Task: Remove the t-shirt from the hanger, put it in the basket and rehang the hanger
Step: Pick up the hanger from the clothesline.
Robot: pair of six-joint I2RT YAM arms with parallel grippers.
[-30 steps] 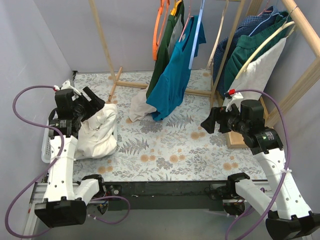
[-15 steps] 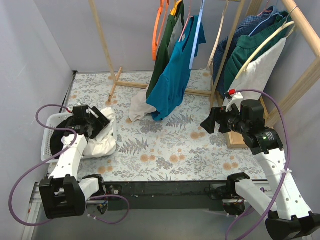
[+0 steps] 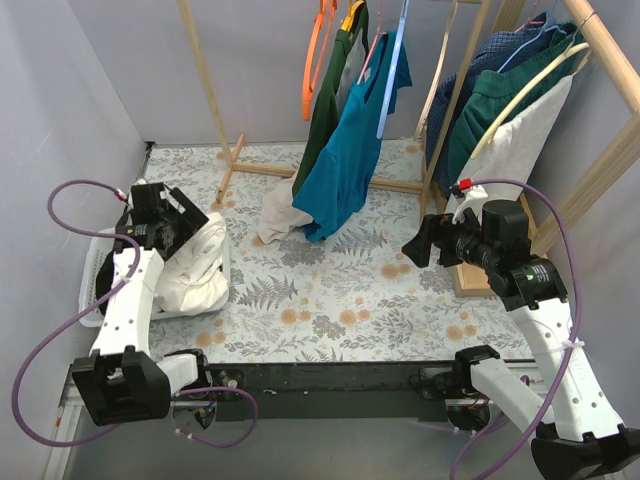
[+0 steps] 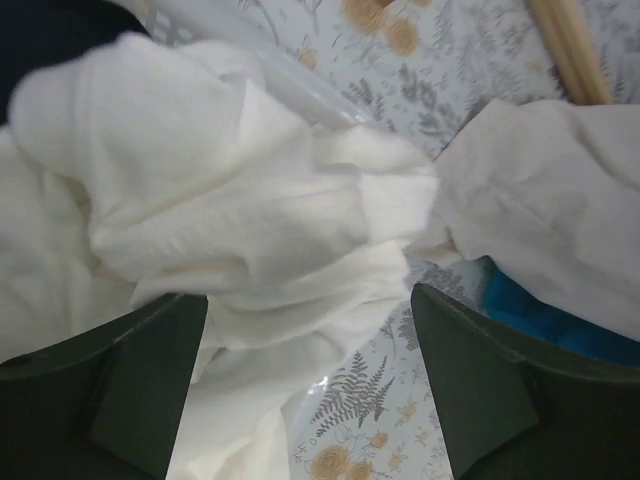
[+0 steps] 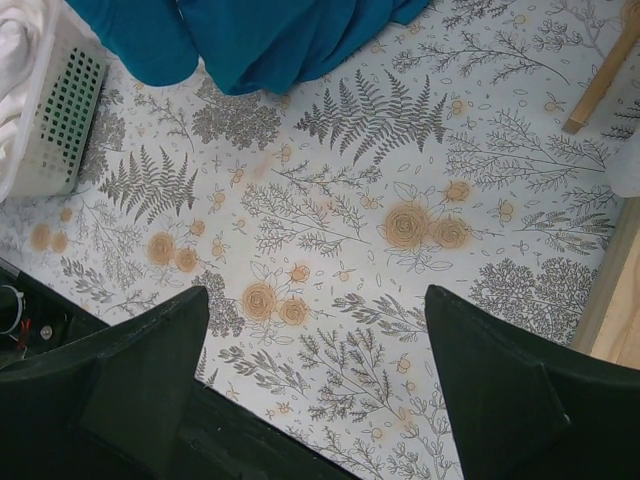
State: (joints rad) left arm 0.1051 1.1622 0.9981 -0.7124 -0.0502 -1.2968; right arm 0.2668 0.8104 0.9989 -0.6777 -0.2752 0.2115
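Note:
A teal t-shirt (image 3: 347, 160) hangs on a hanger (image 3: 393, 62) from the wooden rack at the back; its lower hem shows in the right wrist view (image 5: 262, 32) and a corner in the left wrist view (image 4: 540, 318). My left gripper (image 3: 183, 214) is open and empty, just above a pile of white clothes (image 4: 230, 215) in the basket, far left of the shirt. My right gripper (image 3: 420, 246) is open and empty over the floral cloth (image 5: 400, 150), below and right of the shirt's hem.
A white laundry basket (image 3: 92, 290) stands at the left, also in the right wrist view (image 5: 62, 112). A cream garment (image 3: 277, 212) droops beside the teal shirt. Other clothes hang on a second rack (image 3: 520, 110) at the right. Wooden rack feet (image 3: 232, 165) lie on the floor.
My left gripper dipped down toward the white pile, then rose partway back and a little left. The right arm has not moved.

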